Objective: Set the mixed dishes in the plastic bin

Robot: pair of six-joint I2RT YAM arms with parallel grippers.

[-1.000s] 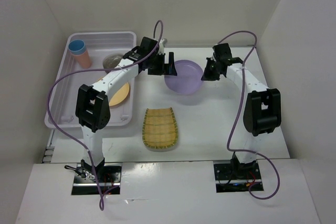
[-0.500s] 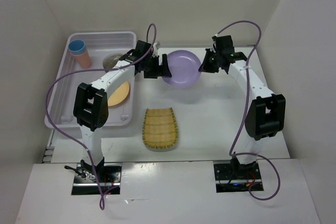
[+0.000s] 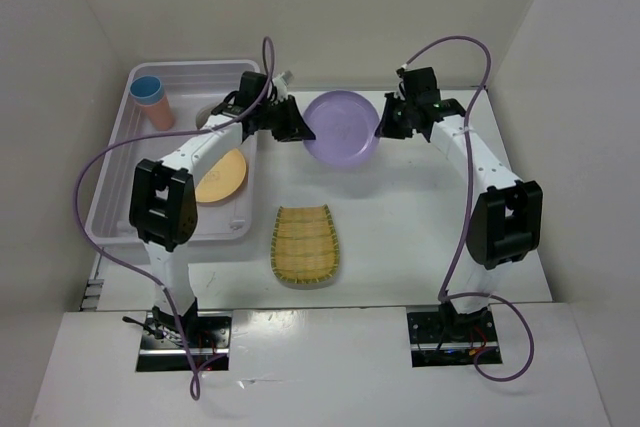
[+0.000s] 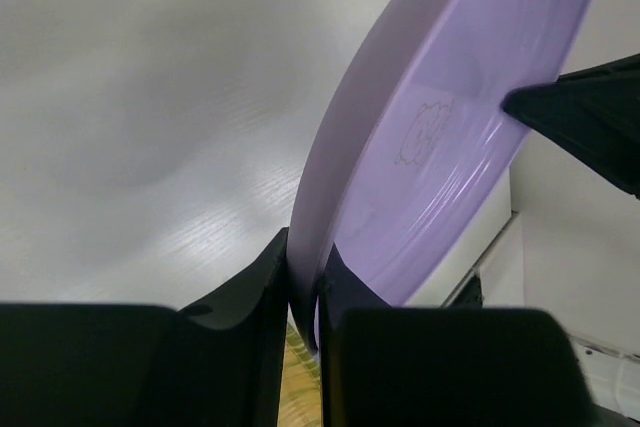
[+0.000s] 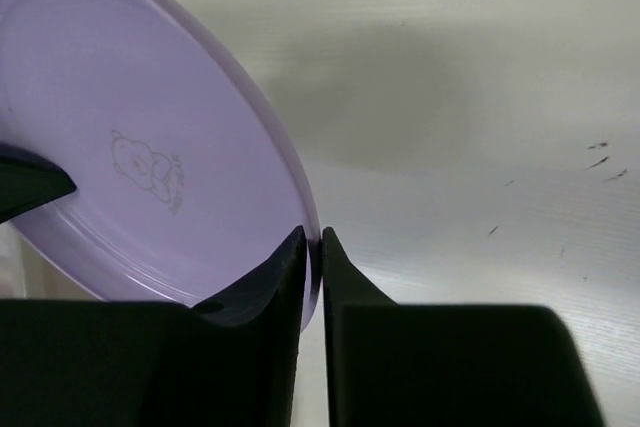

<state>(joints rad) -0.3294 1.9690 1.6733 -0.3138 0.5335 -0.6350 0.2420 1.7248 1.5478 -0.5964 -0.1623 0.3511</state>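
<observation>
The round lilac plate hangs tilted above the table between my two grippers. On its left rim my left gripper is shut; in the left wrist view the plate runs up from between the closed jaws. My right gripper holds the right rim, and the right wrist view shows the plate with its edge pinched between the jaws. The plastic bin at back left holds a pink cup with a blue cup nested in it and the orange plate.
The yellow ribbed tray lies on the table in front of the plate, right of the bin. My left arm reaches over the bin's right wall. White walls close in the table on the left, back and right.
The lilac plate has risen off the table and tipped up. My left gripper, open a second ago, has shut on its left rim. My right gripper shifted slightly toward the back.
</observation>
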